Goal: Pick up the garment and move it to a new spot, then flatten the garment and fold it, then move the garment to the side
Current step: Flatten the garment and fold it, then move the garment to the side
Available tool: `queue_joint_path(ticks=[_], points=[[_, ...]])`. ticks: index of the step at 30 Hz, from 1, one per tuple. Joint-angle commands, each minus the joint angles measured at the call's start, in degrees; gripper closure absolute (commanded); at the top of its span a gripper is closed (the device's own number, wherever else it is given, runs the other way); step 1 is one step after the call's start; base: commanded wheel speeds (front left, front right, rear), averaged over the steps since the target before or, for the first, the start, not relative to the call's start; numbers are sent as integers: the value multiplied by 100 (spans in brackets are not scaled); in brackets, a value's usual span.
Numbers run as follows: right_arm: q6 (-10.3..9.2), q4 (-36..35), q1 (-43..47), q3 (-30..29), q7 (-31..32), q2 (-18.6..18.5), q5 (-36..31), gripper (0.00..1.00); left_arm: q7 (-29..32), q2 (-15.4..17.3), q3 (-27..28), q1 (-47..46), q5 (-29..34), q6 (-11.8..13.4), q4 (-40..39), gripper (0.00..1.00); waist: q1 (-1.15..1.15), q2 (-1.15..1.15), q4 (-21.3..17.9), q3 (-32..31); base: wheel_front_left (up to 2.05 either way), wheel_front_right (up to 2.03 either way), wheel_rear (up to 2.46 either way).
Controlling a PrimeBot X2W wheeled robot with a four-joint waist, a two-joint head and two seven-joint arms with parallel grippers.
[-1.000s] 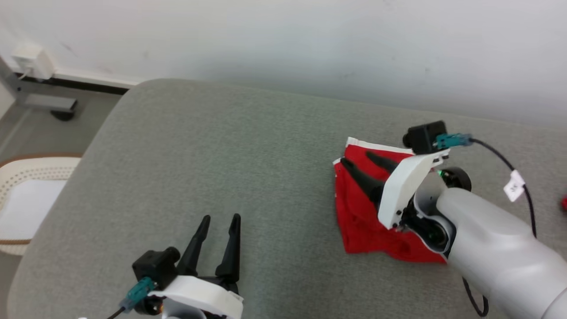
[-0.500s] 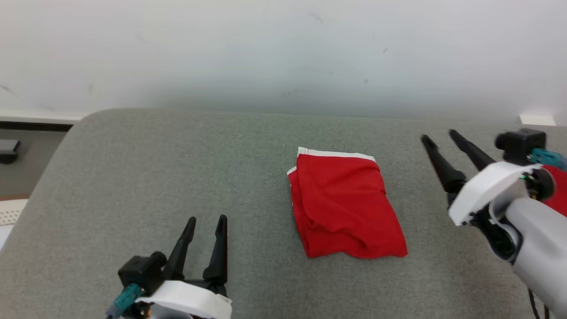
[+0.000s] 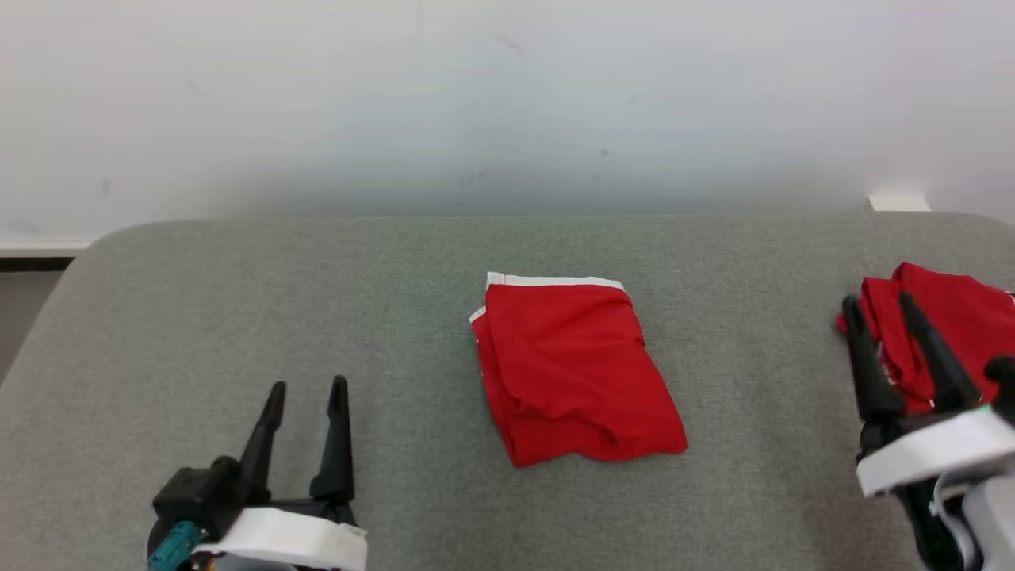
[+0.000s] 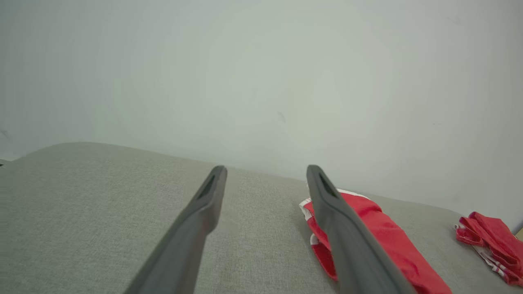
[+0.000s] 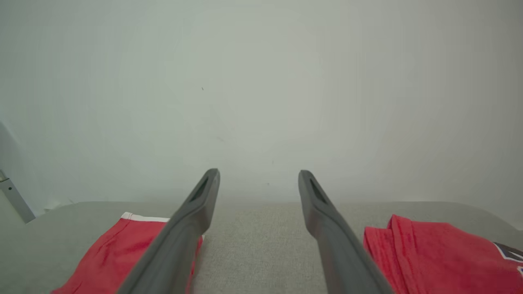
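Between left pincer point(image 3: 308, 382) and right pincer point(image 3: 877, 299), both spread, empty, folded red garment point(image 3: 571, 369), touching neither

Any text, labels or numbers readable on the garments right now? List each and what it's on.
No readable text.
Red garment at the right: a dark printed patch at the right wrist view's edge, cut off, unreadable.
Folded red garment: plain white band, no lettering.

Domestic-looking room: broad grey table top point(image 3: 238, 301) against bare white wall point(image 3: 507, 95); folded red garment point(image 3: 571, 365) on it.
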Motion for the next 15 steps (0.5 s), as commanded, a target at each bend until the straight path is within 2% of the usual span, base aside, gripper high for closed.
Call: queue_joint_path(ticks=[1,7,15], points=[[-1,-240,270,-170,-14,95,-203,0,3,22,90,81,151,-7,-31,0,0,0,-88,-7,0,0,0],[-1,-1191,1282,-674,-14,581,-935,0,3,21,398,215,301,-68,-78,0,0,0,-267,-3,0,0,0],[-1,-1565,1859,-832,-15,977,-1231,0,3,22,461,368,441,-109,-51,0,0,0,-368,83,0,0,0]])
